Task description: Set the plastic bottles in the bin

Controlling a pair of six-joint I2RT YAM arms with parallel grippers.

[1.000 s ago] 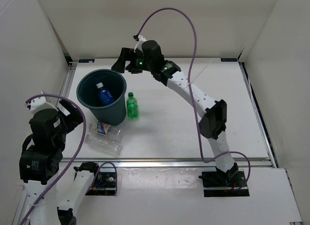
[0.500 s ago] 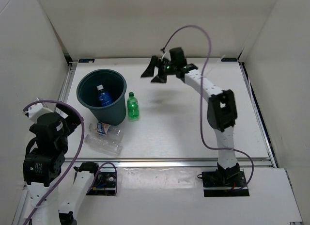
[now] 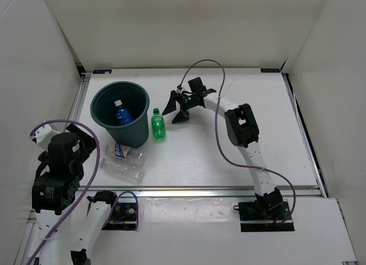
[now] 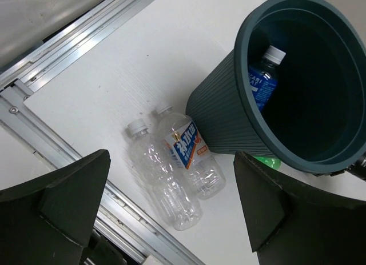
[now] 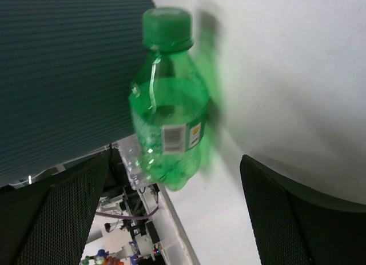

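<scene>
The dark teal bin stands at the table's left and holds a clear blue-labelled bottle with a white cap, also seen in the left wrist view. A green bottle lies on its side just right of the bin; it shows in the right wrist view. Two larger clear bottles lie in front of the bin, one with a blue, white and orange label. My right gripper is open and empty, a little right of the green bottle. My left gripper is open and empty, high above the lying bottles.
White walls enclose the table on three sides. An aluminium rail runs along the near edge and another along the left side. A purple cable loops beside the right arm.
My right gripper has swung from beside the bin's far rim out to the right, then down and back left toward the green bottle. The left arm has shifted slightly. The bottles have not moved.
</scene>
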